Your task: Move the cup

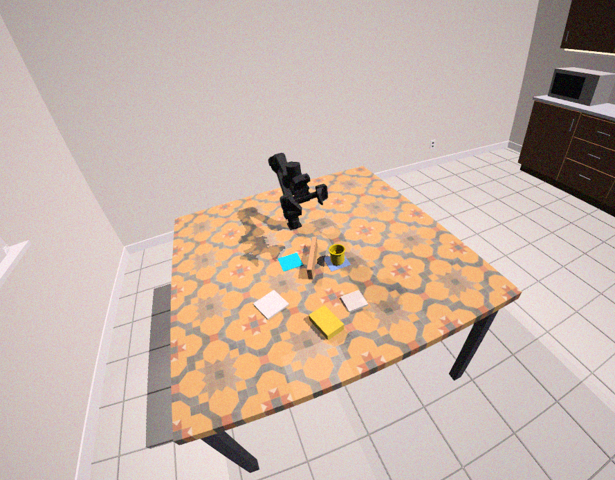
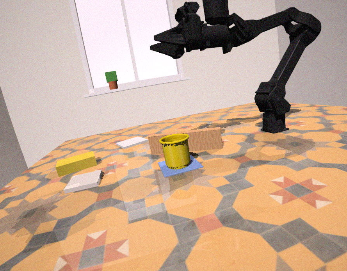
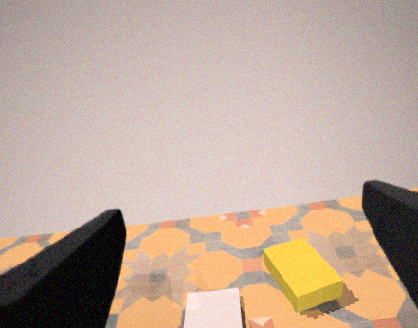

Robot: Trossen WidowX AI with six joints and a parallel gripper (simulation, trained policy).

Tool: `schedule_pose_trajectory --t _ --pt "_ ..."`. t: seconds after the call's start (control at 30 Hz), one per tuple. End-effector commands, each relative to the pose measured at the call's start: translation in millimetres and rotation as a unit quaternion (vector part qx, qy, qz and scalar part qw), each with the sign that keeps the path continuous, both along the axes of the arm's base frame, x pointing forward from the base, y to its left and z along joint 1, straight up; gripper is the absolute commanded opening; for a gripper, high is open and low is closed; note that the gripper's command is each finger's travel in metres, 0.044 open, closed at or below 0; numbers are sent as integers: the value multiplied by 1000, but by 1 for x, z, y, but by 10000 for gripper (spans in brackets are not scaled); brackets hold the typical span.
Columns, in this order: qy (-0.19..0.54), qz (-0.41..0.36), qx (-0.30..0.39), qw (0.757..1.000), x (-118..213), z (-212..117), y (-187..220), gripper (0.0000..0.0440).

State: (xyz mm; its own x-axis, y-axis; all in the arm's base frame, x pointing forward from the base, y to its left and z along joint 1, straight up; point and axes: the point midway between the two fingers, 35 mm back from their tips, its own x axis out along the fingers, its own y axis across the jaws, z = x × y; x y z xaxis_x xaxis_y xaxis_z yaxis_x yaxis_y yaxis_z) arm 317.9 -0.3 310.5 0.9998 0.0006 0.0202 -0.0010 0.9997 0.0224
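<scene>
The yellow cup [image 1: 337, 256] [image 2: 176, 153] stands upright on the blue pad [image 1: 344, 265] [image 2: 196, 166]. The marbles cannot be made out inside it. The cyan pad [image 1: 289, 261] lies bare on the other side of a low wooden wall [image 1: 312, 259] [image 2: 207, 140]; it is hidden in the exterior view. My gripper [image 1: 308, 202] [image 2: 152, 43] [image 3: 243, 208] is open and empty, high above the table and well clear of the cup. Neither cup nor pads show in the wrist view.
A yellow block [image 1: 326, 321] [image 2: 76, 164] [image 3: 302, 273] lies towards the table's front. A white slab [image 1: 353, 300] [image 2: 84, 180] [image 3: 212, 309] lies near it, and another white slab [image 1: 271, 304] [image 2: 132, 141] lies farther left in the top view.
</scene>
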Motion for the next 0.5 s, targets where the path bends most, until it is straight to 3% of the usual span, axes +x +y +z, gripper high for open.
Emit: schedule_pose_trajectory --t 0.0,0.33,0.47 --pt "-1 1 0 1000 0 2 1 374" --pt "23 7 15 1000 7 9 6 113" --pt "41 10 30 999 11 10 9 91"
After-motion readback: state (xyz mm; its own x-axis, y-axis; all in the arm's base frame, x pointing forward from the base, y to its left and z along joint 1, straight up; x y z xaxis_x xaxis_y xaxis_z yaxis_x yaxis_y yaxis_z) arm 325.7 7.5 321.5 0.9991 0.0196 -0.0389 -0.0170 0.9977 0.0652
